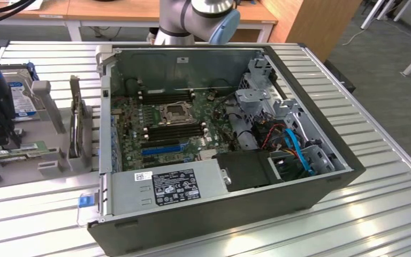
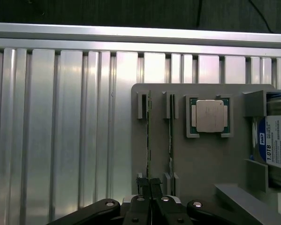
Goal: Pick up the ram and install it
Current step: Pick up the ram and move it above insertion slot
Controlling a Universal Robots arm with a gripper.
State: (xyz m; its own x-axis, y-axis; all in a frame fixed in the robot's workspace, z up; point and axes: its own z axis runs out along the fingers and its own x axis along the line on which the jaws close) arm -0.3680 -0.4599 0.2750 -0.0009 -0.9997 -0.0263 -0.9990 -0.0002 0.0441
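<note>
Two memory sticks are on edge at a grey holder (image 2: 196, 159): the ram (image 2: 148, 136), held just above its slotted posts, and, just beside it, a second stick (image 2: 170, 136), seated in its own. The holder lies on a ribbed metal table (image 2: 60, 131). The gripper (image 2: 149, 185) sits at one end of the ram with its fingers pressed together, and the thin edge of the board runs into the seam between the tips, so the ram is pinched and already lifted out of its posts. A square silver processor (image 2: 210, 116) rests in its own recess beyond the second stick, and a hard drive (image 2: 277, 150) lies at the far side of the holder. In the exterior view, the holder is at the exterior view's left of an open computer case (image 1: 320, 187). Its motherboard (image 1: 137, 139) lies face up, with dark memory slots (image 1: 173, 131) near the centre.
</note>
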